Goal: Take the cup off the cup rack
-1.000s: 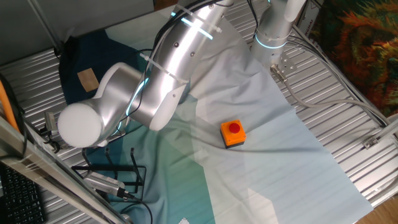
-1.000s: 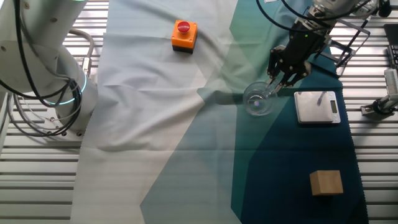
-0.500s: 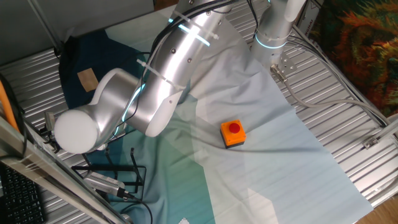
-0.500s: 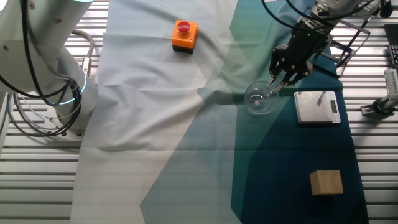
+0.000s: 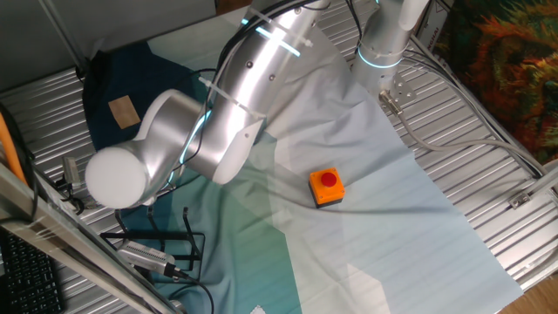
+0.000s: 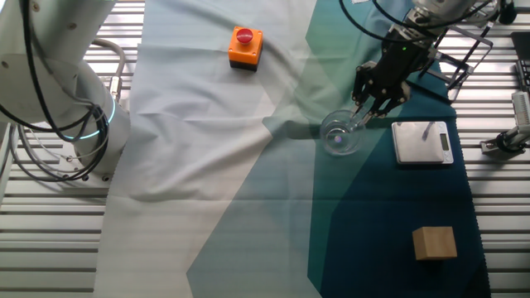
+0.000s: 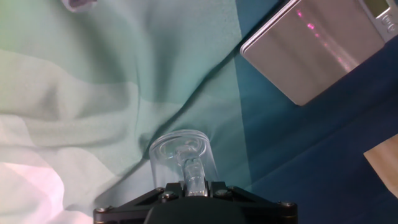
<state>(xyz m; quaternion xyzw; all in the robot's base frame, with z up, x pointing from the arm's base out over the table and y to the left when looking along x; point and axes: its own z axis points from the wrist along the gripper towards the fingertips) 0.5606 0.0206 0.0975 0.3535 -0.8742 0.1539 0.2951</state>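
The cup (image 6: pixel 339 135) is a clear glass, held by its rim in my gripper (image 6: pixel 370 106), which is shut on it. It hangs low over the teal cloth, left of the grey scale; I cannot tell whether it touches the cloth. In the hand view the cup (image 7: pixel 182 152) sits just ahead of my gripper (image 7: pixel 193 179), with one finger inside its wall. The cup rack (image 6: pixel 465 48) of thin black wire stands behind and to the right of the gripper, with nothing on it. It also shows in one fixed view (image 5: pixel 166 237), where my arm hides the gripper and the cup.
A flat grey scale (image 6: pixel 422 142) lies right of the cup. An orange button box (image 6: pixel 246 45) sits on the white cloth far left. A wooden block (image 6: pixel 434 242) lies at the front right. A silver cylindrical tool (image 5: pixel 144 255) lies by the rack.
The gripper, still shut on the cup, drifted slightly right and then back to the left. The arm's elbow swayed with it. Nothing else moved.
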